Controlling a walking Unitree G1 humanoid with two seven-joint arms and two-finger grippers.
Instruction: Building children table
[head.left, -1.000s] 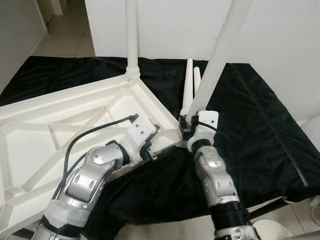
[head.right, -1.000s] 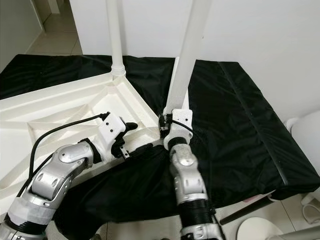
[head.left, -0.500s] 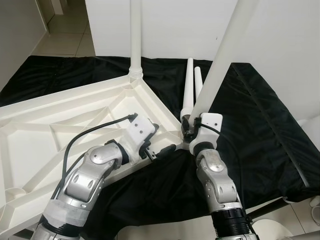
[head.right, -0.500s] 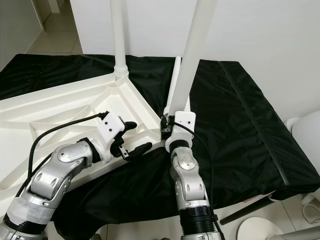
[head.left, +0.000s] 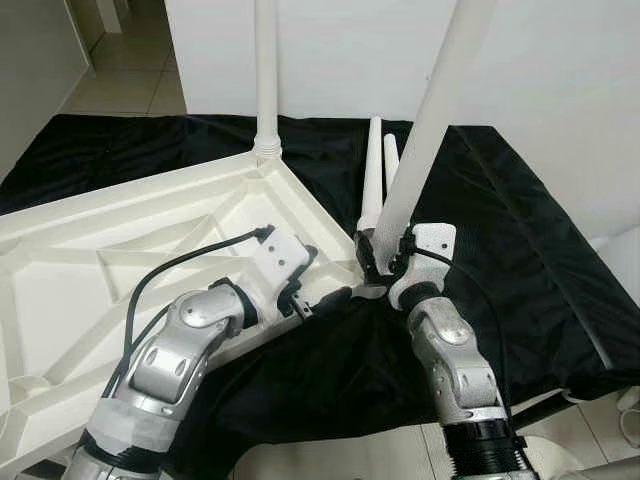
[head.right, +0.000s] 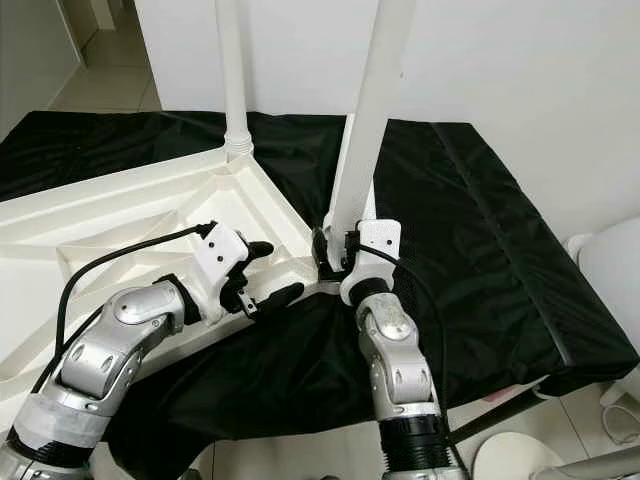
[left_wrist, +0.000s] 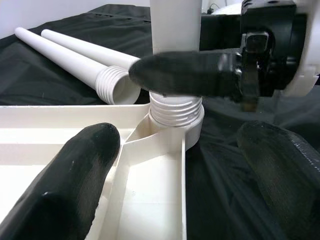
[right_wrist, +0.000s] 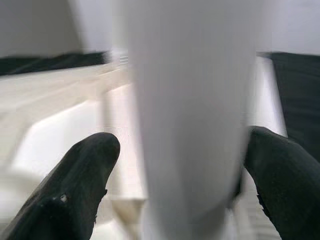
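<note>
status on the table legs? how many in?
One white plastic leg stands in the upturned white tabletop's far corner. The right pincer is open around a second leg at the near corner socket, threads still showing. Left pincer hovers open beside it. Two loose legs remain.

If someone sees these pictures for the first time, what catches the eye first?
The long white plastic table leg, standing at the near corner of the upturned white plastic tabletop, with the right gripper around its base. Another upright white leg stands at the far corner, and two loose white legs lie on the black cloth.
</note>
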